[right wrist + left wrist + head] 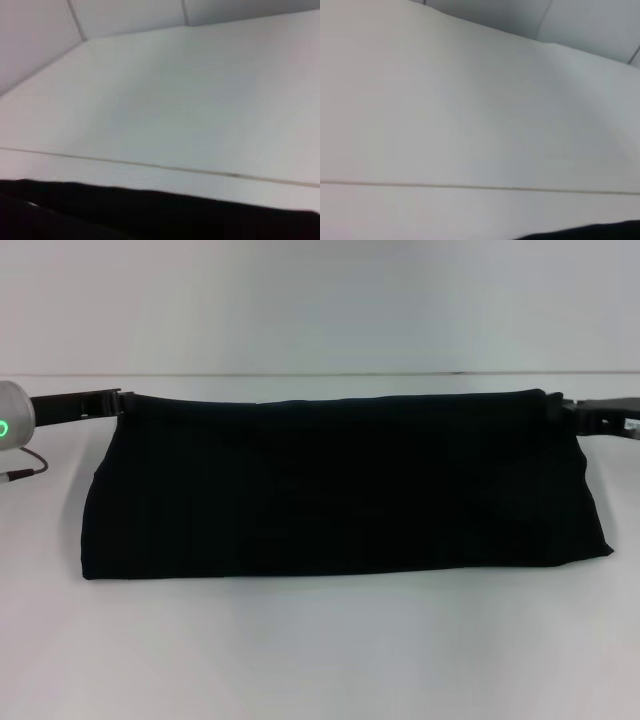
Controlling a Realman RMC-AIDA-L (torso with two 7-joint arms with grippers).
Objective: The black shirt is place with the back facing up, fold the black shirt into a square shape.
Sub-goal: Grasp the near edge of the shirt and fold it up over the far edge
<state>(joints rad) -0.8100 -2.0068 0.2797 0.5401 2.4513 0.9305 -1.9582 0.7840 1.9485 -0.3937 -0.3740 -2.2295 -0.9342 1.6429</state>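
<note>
The black shirt [340, 485] hangs as a taut band between the left gripper [112, 400] and the right gripper [562, 410], each at a top corner with jaws evidently clamped on cloth, its lower hem resting on the white table [320, 650]. Risk, in my judgement: uneven travel would skew the fold; a slipping corner would collapse it.

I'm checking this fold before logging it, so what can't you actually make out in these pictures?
- Head view: left gripper and right gripper fingertips merge with the black shirt; grip unclear.
- Head view: lettering and sleeves, not visible on the cloth.
- Both wrist views: own fingers absent; shirt cut off by the edge.
</note>
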